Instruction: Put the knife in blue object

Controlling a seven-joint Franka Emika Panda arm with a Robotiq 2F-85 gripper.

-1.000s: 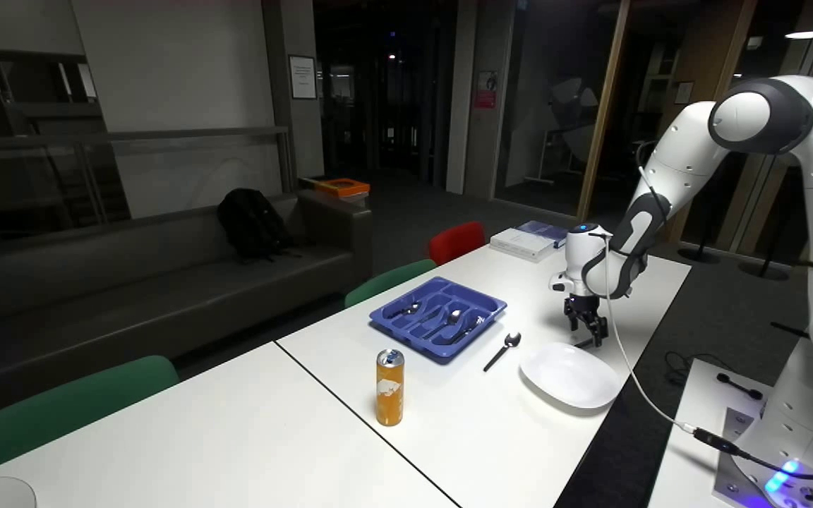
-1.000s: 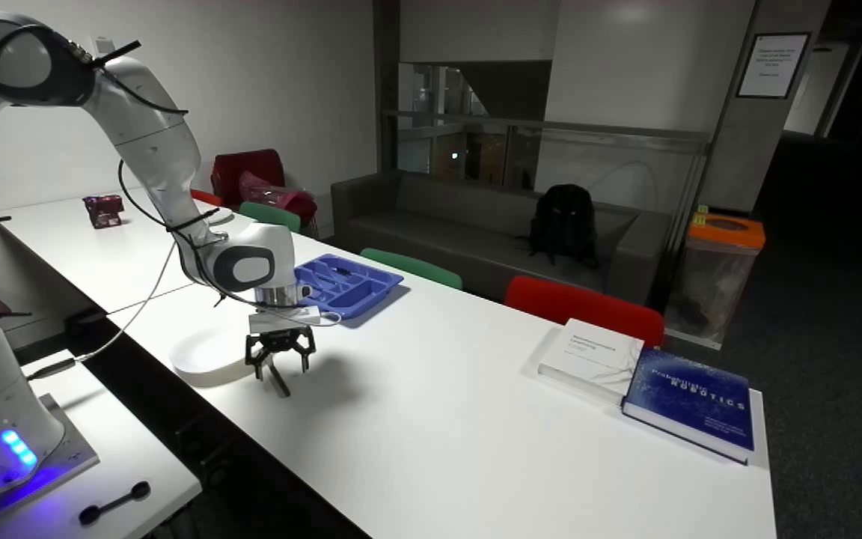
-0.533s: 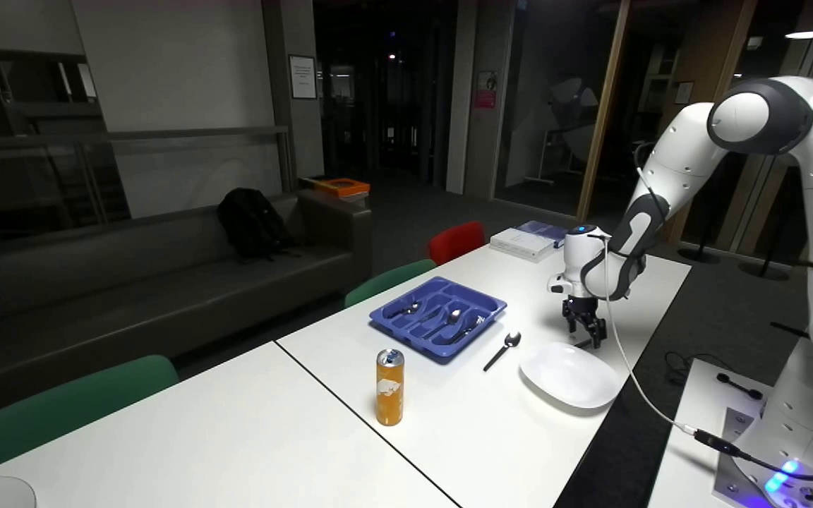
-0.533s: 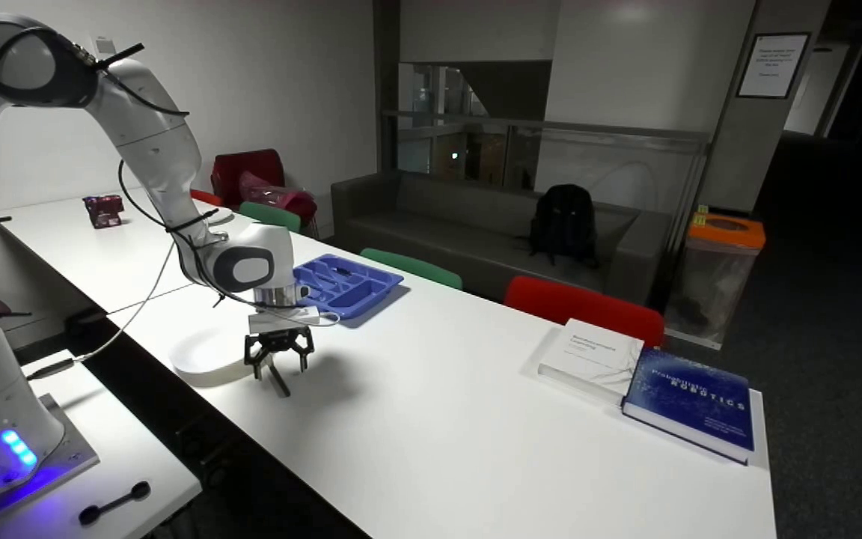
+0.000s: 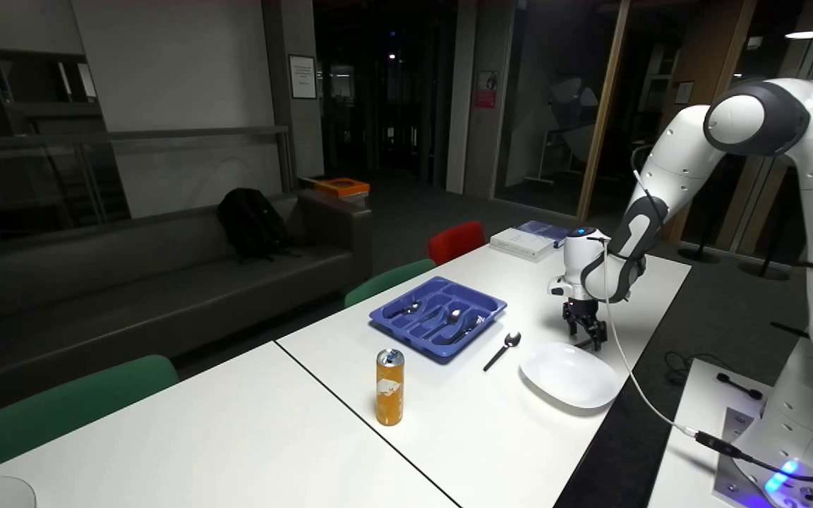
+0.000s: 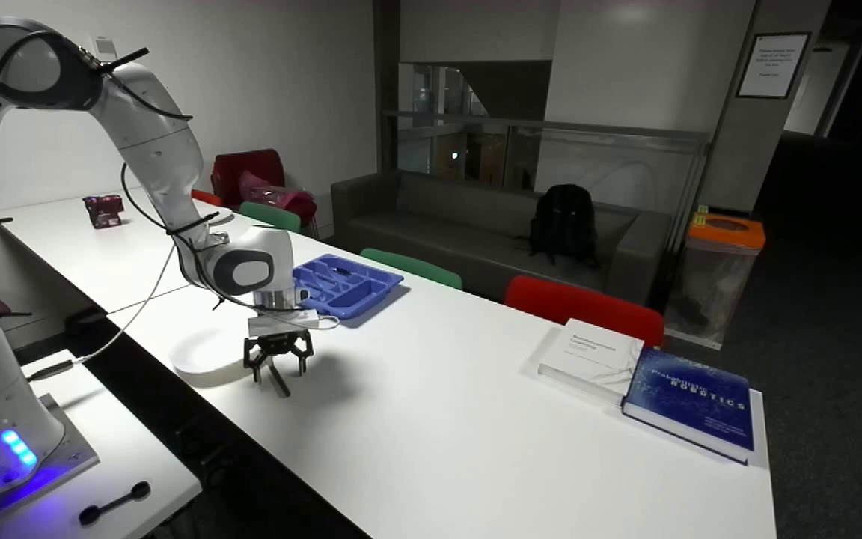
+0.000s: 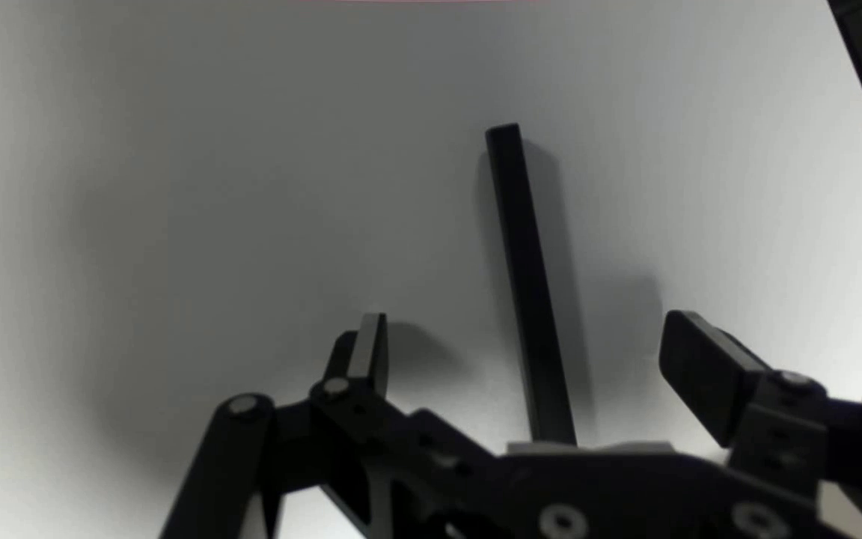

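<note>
A flat white table (image 5: 463, 406) fills an exterior view's lower middle; a long dark grey sofa (image 5: 166, 324) sits left in the dim room (image 5: 181, 77). Mid-frame in the wrist view, the thin, straight black knife (image 7: 530, 284) shows between the wide-apart fingers of the black gripper (image 7: 524, 337).

In both exterior views the bench (image 5: 237, 437) is bright, the sofa (image 5: 166, 303) behind it dim, blue lights (image 6: 19, 448) glowing beside it. In the wrist view, soft shadows on the bench flank the knife (image 7: 529, 284).
</note>
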